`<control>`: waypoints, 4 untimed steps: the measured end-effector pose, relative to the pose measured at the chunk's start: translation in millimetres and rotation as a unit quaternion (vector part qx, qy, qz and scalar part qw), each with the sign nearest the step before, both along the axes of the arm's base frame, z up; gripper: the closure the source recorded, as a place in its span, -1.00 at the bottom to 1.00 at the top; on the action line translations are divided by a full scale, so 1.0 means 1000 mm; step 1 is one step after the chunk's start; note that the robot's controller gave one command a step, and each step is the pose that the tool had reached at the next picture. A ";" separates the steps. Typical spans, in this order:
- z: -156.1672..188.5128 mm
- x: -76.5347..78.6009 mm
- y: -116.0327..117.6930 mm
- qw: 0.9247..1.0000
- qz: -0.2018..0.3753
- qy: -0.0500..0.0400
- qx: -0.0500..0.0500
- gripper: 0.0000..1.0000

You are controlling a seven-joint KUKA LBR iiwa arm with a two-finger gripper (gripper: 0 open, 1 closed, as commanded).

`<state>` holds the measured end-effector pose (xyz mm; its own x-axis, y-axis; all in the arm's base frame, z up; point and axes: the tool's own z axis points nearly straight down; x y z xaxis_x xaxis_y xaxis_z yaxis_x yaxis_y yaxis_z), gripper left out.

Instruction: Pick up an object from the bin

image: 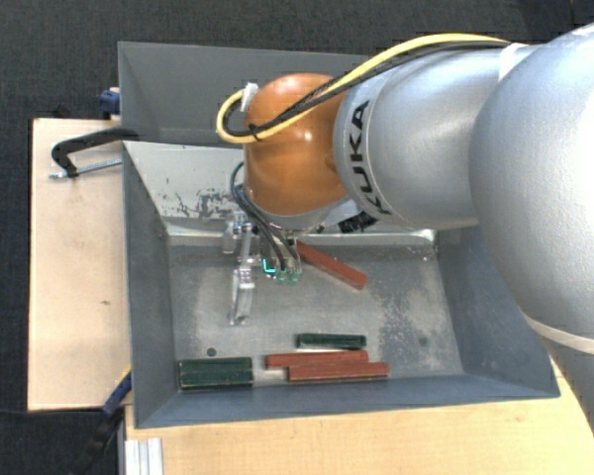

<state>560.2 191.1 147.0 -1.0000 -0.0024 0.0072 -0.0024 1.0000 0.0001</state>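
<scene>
The grey KUKA arm (pixel 455 137) reached in from the right over the grey metal bin (pixel 144 295), and its orange wrist cover (pixel 287 146) overhung the back wall. As far as could be judged, nothing had been lifted and the whole pick remained to do. The pincer (pixel 241 307) hung low above bare floor left of the bin's middle with no thing seen in it, and whether it stood wide or narrow could not be told. A long reddish-brown stick (pixel 327 367) and a dark green block (pixel 215 373) lay along the front wall, well apart from the pincer. The likeliest candidate, a shorter reddish-brown bar (pixel 334 267), lay slantwise just to the pincer's right, near the back wall. A thin dark green bar (pixel 330 341) lay just behind the long stick. The middle floor was open, leaving room to move, but the front pieces sat close against the wall's foot, which would probably crowd a grasp there.
</scene>
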 end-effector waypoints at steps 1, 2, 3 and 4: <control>0.004 0.002 -0.001 1.000 -0.001 -0.004 0.001 -1.00; 0.032 0.004 -0.049 0.999 0.033 -0.005 0.001 -1.00; 0.009 -0.002 -0.068 0.999 0.041 -0.007 0.000 -1.00; 0.014 -0.012 -0.109 0.998 0.060 -0.004 0.001 -1.00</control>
<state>547.8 82.3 160.7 -0.9925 -0.1219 -0.0006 -0.1219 0.9925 0.0015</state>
